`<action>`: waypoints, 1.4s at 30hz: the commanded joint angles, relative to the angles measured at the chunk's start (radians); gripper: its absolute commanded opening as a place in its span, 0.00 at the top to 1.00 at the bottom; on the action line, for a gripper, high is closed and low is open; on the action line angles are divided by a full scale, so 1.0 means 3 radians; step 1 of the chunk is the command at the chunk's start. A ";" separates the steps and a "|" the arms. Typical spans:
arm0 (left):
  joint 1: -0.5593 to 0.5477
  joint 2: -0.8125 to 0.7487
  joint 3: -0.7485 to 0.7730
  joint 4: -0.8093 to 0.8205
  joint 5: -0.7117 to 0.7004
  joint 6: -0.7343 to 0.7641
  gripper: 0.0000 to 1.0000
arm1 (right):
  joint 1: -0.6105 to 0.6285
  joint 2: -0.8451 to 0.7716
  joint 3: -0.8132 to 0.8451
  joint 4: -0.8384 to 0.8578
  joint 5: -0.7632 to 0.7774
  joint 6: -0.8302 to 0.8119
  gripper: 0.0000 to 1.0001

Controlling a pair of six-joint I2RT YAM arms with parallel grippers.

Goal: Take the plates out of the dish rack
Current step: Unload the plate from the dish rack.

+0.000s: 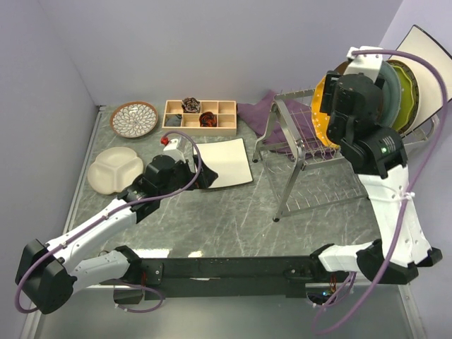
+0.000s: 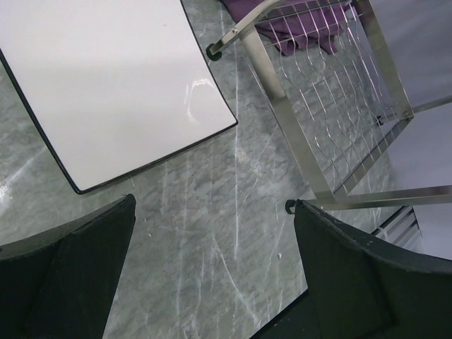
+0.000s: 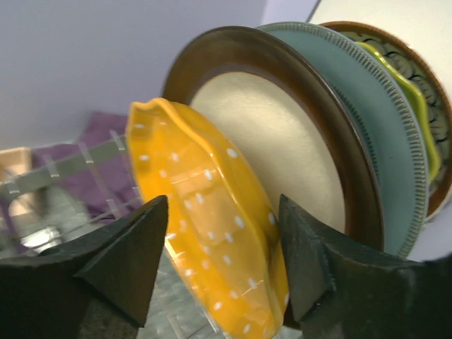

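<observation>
top external view: right pincer (image 1: 337,106) up at the dish rack (image 1: 311,152), 2 o'clock of the tabletop (image 1: 233,219); left pincer (image 1: 185,164) low over the near edge of the white square plate (image 1: 227,161), centre.
right pincer state: jaws apart, straddling the orange scalloped plate (image 3: 212,233), rim between the fingers (image 3: 127,254); contact not clear, so can't call it gripped.
left pincer state: wide open, nothing held.
plate vs pincer: right wrist view, orange plate is front of the stack, tilted; brown-rimmed plate (image 3: 296,141) just behind, then teal plate (image 3: 385,134), yellow-green plate (image 3: 417,106).
already out: petal-patterned plate (image 1: 134,119) at 10 o'clock, cream divided plate (image 1: 115,169) at 9 o'clock.
step in hand: likely grasp of the orange plate.
do it well: pinch the rim only, keep the far finger off the brown-rimmed plate, lift straight up clear of the tines before swinging.
risk: glossy rim may slip.
</observation>
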 commanded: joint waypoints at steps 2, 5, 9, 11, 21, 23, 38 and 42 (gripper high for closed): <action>-0.0021 -0.0099 -0.0027 0.0161 -0.0056 0.0093 0.00 | -0.0107 0.0003 -0.0036 -0.0144 0.0050 0.0008 0.36; -0.0026 -0.0109 -0.0033 0.0171 -0.0062 0.0098 0.00 | -0.0123 -0.0089 -0.0113 -0.0113 0.0055 0.0008 0.42; -0.0026 -0.0114 -0.0048 0.0176 -0.0062 0.0098 0.01 | -0.0163 -0.0222 -0.0246 -0.0016 0.0000 -0.0033 0.47; -0.0026 -0.0109 -0.0043 0.0176 -0.0062 0.0103 0.01 | -0.0199 -0.0283 -0.0338 0.0061 -0.0159 -0.0063 0.48; -0.0021 -0.0119 -0.0079 0.0191 -0.0062 0.0093 0.01 | -0.0271 -0.0304 -0.0558 0.0189 -0.0108 -0.0212 0.61; -0.0026 -0.0109 -0.0073 0.0191 -0.0062 0.0093 0.01 | -0.0271 -0.0345 -0.0583 0.0285 -0.0073 -0.0288 0.65; -0.0021 -0.0124 -0.0053 0.0283 -0.0041 0.0047 0.01 | -0.0250 -0.0687 -0.0839 0.0945 -0.0558 -0.1045 1.00; -0.0021 -0.0134 -0.0043 0.0263 -0.0046 0.0052 0.01 | -0.0240 -0.0698 -0.0829 0.0910 -0.0829 -0.1096 1.00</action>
